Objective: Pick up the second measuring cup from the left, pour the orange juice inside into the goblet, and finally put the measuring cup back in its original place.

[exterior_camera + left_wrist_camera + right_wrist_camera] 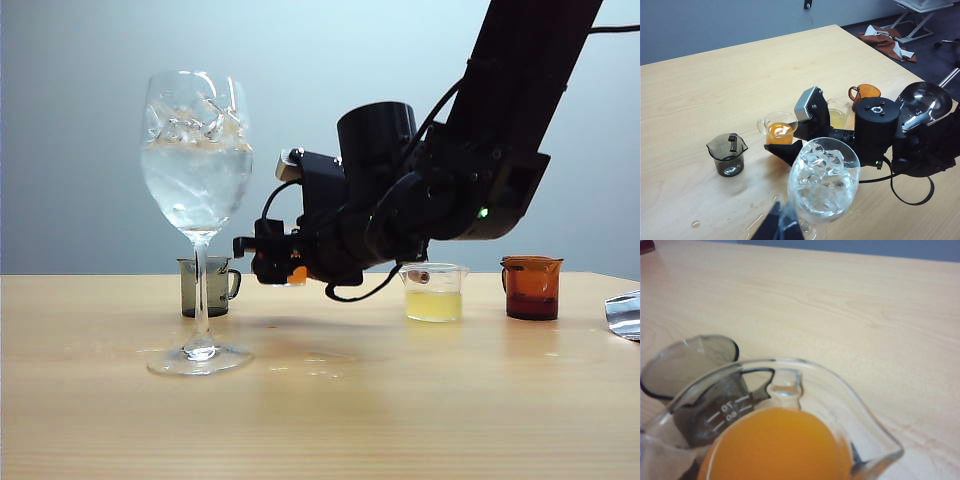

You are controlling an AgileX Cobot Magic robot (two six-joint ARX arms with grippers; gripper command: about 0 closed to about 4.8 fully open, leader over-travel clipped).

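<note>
Exterior view shows the right gripper (283, 268) reaching across the middle of the counter (320, 400), low down, just right of the goblet (197, 160). Its jaws are clenched on the second measuring cup (779, 128) – in this view only a small orange spot is visible between the black parts. The cup is upright and hangs a little above the counter, between the smoky grey cup (208, 286) and the cup with pale yellow liquid (434, 292). The dark reddish-brown cup (531, 287) stands at the far right of the row.

From the left wrist camera, the orange juice (780, 133) fills the lower part of the clear cup, and the goblet, full of ice, stands very near the camera. Some wet spots lie on the counter around its foot. The left gripper (780, 225) shows only as a dark tip at the picture edge, near the goblet bowl – its jaws are clenched on nothing.

The right wrist camera looks straight into the held cup, with the grey cup just behind it.
</note>
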